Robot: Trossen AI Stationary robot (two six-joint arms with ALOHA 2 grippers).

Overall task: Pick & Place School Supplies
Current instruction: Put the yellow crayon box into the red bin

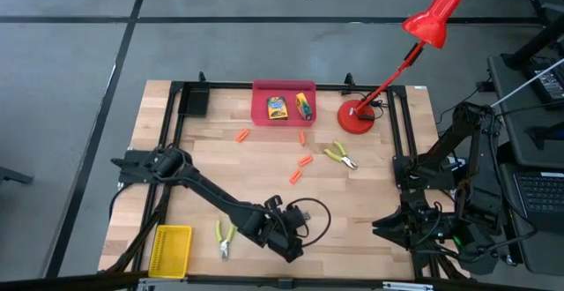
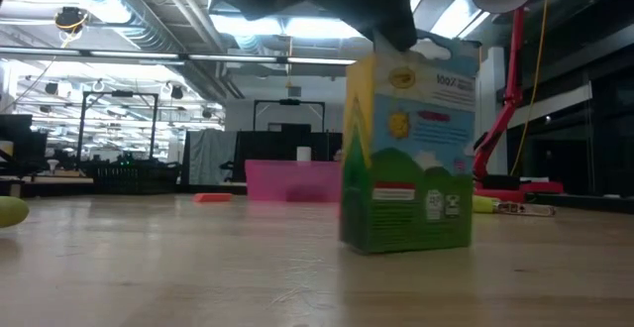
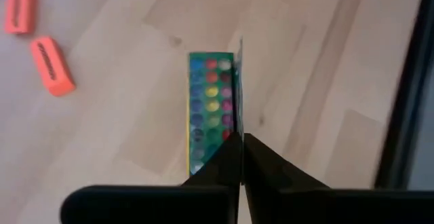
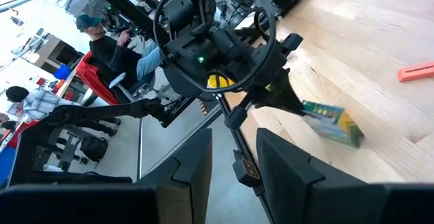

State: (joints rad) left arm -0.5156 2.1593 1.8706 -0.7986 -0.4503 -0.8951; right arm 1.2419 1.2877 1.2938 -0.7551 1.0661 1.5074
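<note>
My left gripper [image 3: 241, 139] is near the table's near edge [image 1: 286, 238], shut on a yellow-and-green crayon box [image 2: 411, 154] that stands upright below it. The box also shows in the right wrist view [image 4: 332, 123]; in the high view the gripper hides it. Two more crayon boxes [image 1: 278, 108] [image 1: 304, 106] lie in a pink tray [image 1: 261, 106] at the far edge. Several orange sticks [image 1: 295, 176] lie flat mid-table; two show in the left wrist view [image 3: 53, 64]. My right gripper [image 4: 234, 170] waits open over the table's right near part [image 1: 388, 227]. My left gripper comes from above, pointing down, and pinches a thin upright flap [image 3: 239, 115] at the top of the crayon box between its two fingers [image 3: 261, 159]. The box hangs upright below the fingers [image 2: 391, 30]. Its bottom edge [image 2: 406, 246] is at the table top.
A red desk lamp [image 1: 357, 115] stands at the far right. Green-handled pliers lie mid-table [image 1: 339, 156] and by the near edge [image 1: 223, 238]. A yellow basket [image 1: 172, 249] sits at the near left corner. A black frame [image 1: 176, 88] borders the table. People sit beyond the table [image 4: 108, 44].
</note>
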